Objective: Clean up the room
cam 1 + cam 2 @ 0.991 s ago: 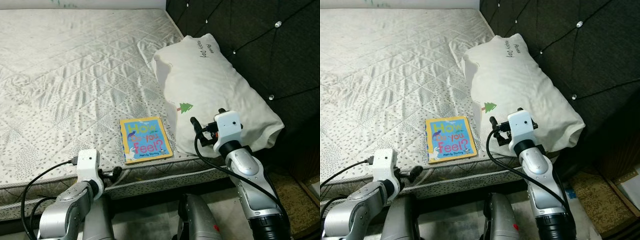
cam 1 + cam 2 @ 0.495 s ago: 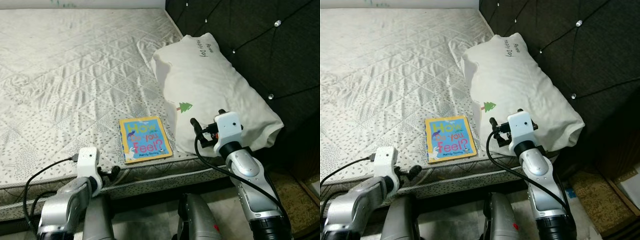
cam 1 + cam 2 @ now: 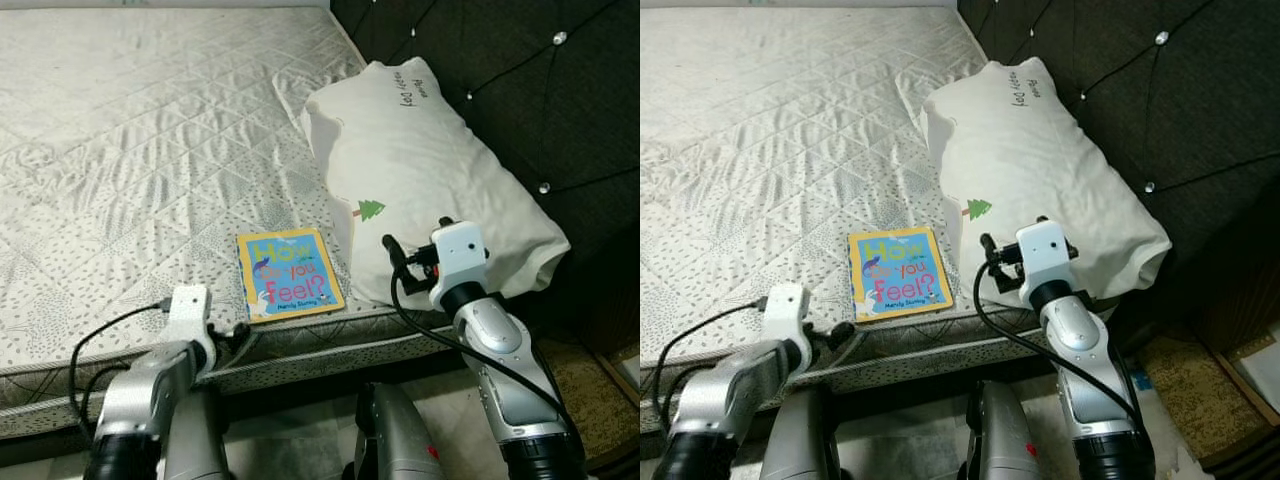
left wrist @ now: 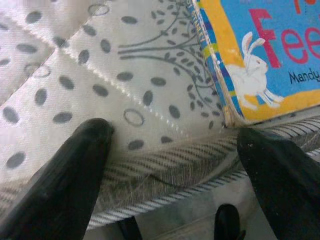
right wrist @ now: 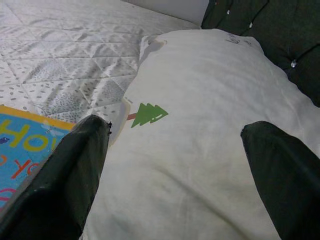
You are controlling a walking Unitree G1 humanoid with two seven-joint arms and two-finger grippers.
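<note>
A children's book point(image 3: 290, 274) with a blue and yellow cover lies flat near the mattress's front edge. My left gripper point(image 4: 172, 137) is open at that edge, level with the mattress seam and just left of the book's near corner point(image 4: 235, 107), touching nothing. A white pillow point(image 3: 430, 170) with a small green tree print rests at the right against the headboard. My right gripper point(image 5: 177, 132) is open and faces the pillow's front side, with the book's edge point(image 5: 20, 145) beside one finger. Neither gripper holds anything.
The bare quilted mattress point(image 3: 150, 120) stretches away to the left and back. A dark tufted headboard point(image 3: 500, 60) rises behind the pillow. Floor and a patterned rug point(image 3: 600, 380) lie to the right of the bed. My own body point(image 3: 390, 440) stands close to the bed frame.
My left arm has moved forward and right, bringing its gripper up to the mattress edge by the book's corner. The right arm, book and pillow have stayed put.
</note>
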